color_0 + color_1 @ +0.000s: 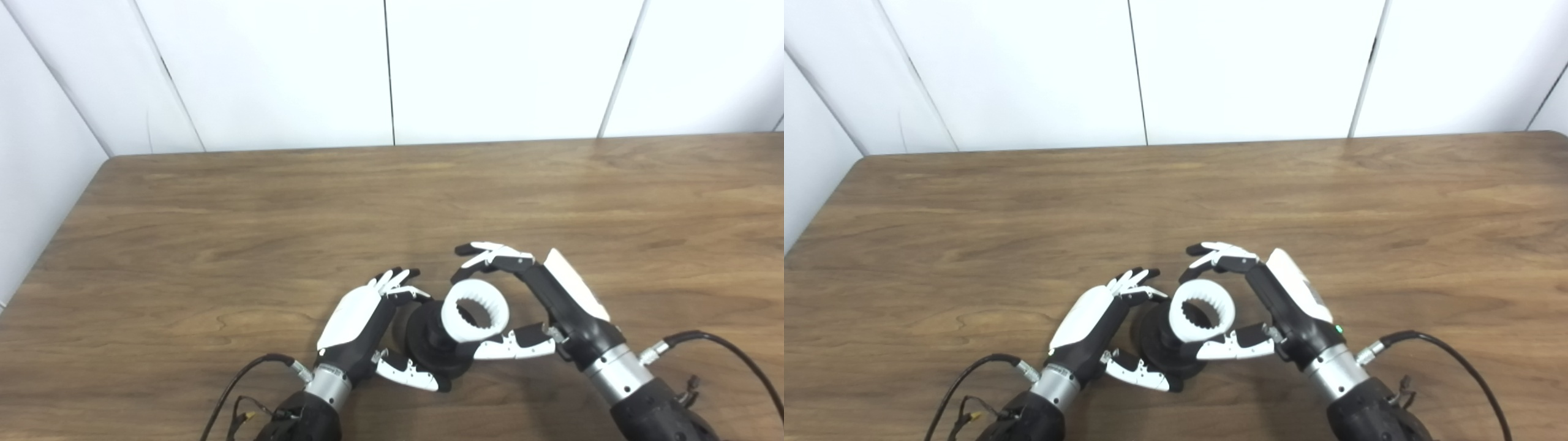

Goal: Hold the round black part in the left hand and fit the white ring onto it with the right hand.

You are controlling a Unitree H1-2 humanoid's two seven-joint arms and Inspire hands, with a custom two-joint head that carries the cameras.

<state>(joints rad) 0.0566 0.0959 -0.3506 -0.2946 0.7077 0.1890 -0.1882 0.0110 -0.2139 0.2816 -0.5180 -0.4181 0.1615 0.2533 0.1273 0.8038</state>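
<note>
Left hand (358,331) gripping black part (429,346), right hand (551,306) pinching white ring (475,311)

Wooden table (245,214) (brown grain) — the round black part (429,349) rests on it.

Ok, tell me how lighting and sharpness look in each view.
Left eye view: even, soft light, faint shadows under the black part; white ring teeth readable, slightly soft overall. Right eye view: same flat light, no glare on the table; right hand a little blurred at the edges.
</note>
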